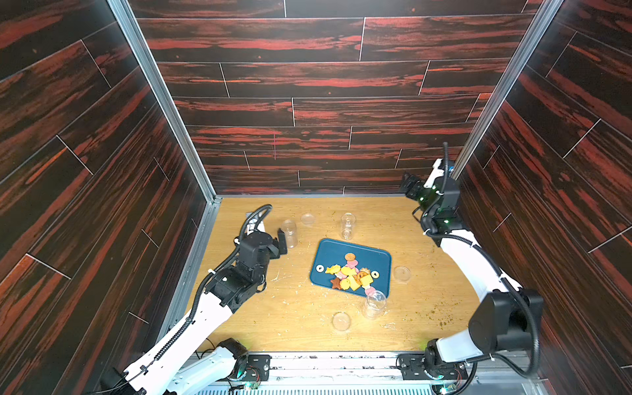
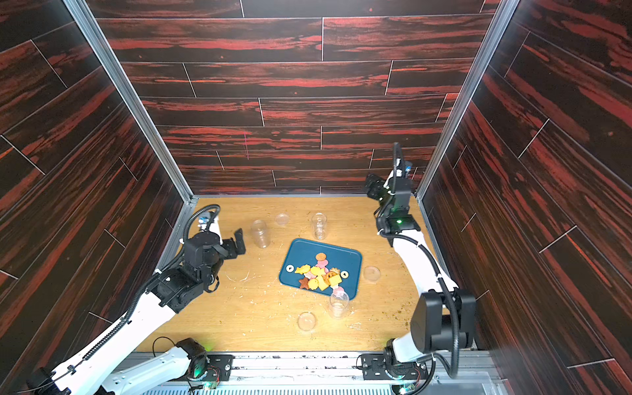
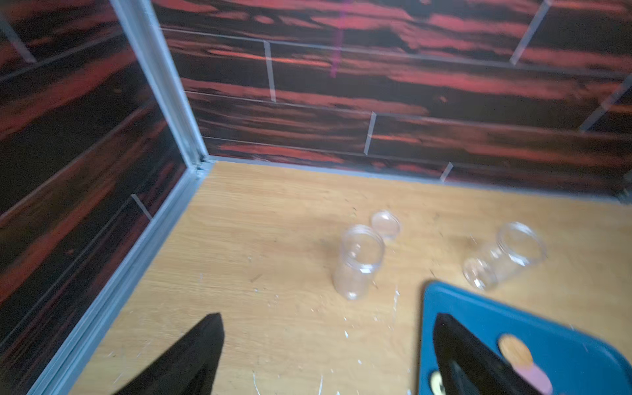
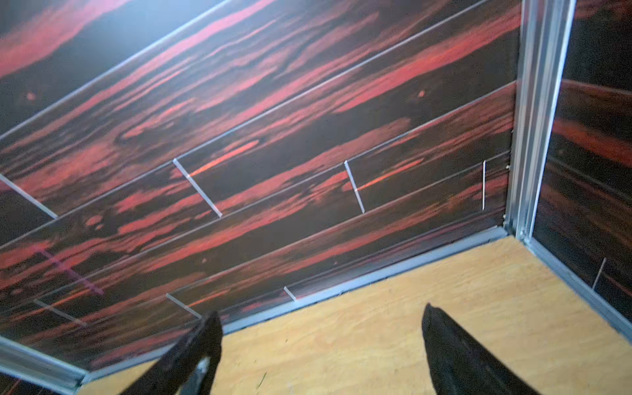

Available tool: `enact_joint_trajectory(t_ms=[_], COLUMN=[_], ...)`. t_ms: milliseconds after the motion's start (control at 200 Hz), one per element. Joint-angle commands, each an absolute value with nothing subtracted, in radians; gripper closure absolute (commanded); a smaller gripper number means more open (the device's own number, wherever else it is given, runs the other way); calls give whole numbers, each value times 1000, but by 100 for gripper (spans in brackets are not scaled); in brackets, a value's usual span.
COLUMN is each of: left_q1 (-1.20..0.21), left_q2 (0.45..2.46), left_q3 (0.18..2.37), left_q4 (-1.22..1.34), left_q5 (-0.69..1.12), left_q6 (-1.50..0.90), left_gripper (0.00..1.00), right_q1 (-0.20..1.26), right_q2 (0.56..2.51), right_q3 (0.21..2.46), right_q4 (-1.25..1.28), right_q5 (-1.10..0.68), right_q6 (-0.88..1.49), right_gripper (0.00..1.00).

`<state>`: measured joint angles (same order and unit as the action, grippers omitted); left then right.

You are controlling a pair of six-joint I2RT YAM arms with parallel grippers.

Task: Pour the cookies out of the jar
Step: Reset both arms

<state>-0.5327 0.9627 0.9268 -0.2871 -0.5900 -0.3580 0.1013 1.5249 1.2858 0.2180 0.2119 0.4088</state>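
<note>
Seeing cookies heaped on tray, we judge pour done. Left gripper spread, empty, near empty jar; right gripper spread, empty, by far corner. Risk: careless left sweep could topple jar.

Bright cookies on a teal-blue tray, dark walls
Pink, yellow, tan and brown pieces, plus pale rings; the table is light wood grain, the walls black planks streaked red with thin pale seams, the jars clear.

Lab robot cell: alu frame, faux-wood walls, arm-mount rail.
</note>
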Motion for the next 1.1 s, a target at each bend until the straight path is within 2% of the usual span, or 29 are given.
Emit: enact_joint_trajectory(t_ms=[0,110,205,301,526,696,862,1092], left_q1=[-514,-497,-492,-492,-488,-488,-486,-486], left_q2=[949,919,922,902,757,610,546,528], left_q3=[896,835,831,821,699,610,593,568], left_q4=[-216,-169,-235,-287,-241,-313,-365,-367], left_q5=[-741,-770,-818,-861,-877,-882,-858,-873], left_q6=[-503,-568,-608,-616,-494,-577,-532,-528], left_gripper=[14,18,18,11,6,6,6,7], right_q1=[58,24,11,10,8,-17,-45,-85], right_q2=[1575,1600,1609,1577,1354,1186,1109,1257], right_q3=[1297,1273,1246,1219,1094,937,758,636], right_q4=[288,337,350,310,123,-20,29,289], right_q5=[168,149,147,139,171,189,167,126], right_q6=[425,422,424,404,244,196,170,132], right_gripper=[6,6,6,6,4,2,1,1])
